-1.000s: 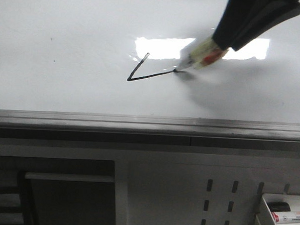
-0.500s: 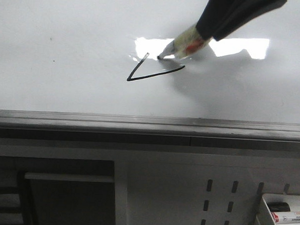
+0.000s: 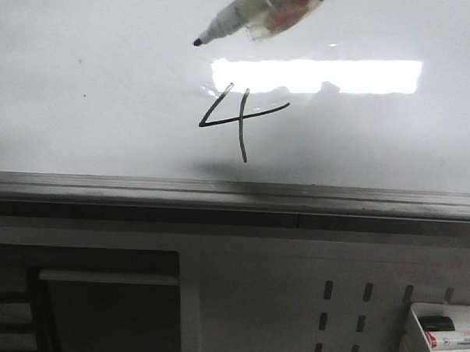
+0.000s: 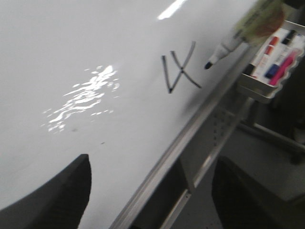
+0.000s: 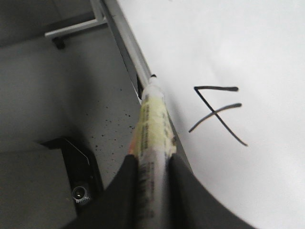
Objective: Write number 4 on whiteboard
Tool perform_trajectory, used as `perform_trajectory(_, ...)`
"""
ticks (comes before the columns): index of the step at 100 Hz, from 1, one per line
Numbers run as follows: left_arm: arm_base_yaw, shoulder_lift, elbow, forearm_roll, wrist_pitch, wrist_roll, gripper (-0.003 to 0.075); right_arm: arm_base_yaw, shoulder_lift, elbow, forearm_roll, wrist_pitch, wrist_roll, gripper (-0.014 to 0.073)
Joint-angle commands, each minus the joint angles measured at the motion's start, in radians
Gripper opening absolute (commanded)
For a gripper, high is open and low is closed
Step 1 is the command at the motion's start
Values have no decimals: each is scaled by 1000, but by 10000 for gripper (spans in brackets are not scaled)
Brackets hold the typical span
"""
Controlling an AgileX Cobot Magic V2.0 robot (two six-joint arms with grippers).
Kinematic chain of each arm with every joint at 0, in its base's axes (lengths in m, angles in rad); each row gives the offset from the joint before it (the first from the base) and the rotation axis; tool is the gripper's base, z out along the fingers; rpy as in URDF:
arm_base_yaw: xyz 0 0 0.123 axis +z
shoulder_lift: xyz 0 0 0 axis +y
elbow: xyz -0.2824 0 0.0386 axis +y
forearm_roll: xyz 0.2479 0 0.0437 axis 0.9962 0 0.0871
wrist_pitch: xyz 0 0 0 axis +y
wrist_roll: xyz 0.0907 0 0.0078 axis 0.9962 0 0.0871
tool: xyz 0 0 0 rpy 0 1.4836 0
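Observation:
The number 4 point(image 3: 239, 118) is drawn in thin black ink on the whiteboard point(image 3: 106, 100), just below the bright reflection. It also shows in the left wrist view point(image 4: 178, 72) and the right wrist view point(image 5: 217, 113). My right gripper point(image 5: 151, 164) is shut on a white marker point(image 5: 151, 119) wrapped in yellowish tape. In the front view the marker point(image 3: 258, 9) hangs above the board, its black tip up and left of the 4, not touching. My left gripper point(image 4: 150, 195) is open and empty over the board's near edge.
A dark grey edge rail point(image 3: 234, 193) runs along the board's front. Below it is a grey perforated panel point(image 3: 346, 313). A white tray point(image 3: 412, 340) with several markers sits at the lower right, also in the left wrist view point(image 4: 259, 93).
The 4 has gained its vertical tail. The marker has then lifted off the board and moved up and to the left, and its holder has left the front view.

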Motion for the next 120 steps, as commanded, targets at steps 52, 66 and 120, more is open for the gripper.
perform_trajectory(52,-320,451,-320,-53,34,152,491,38,-32,-31,26,-11,-245,-66)
perform_trajectory(66,-320,469,-335,-66,29,152,487,38,-32,-31,26,-5,-245,-66)
perform_trajectory(120,-320,467,-335,-90,33,179,60,36,-28,-31,26,-3,-245,-66)
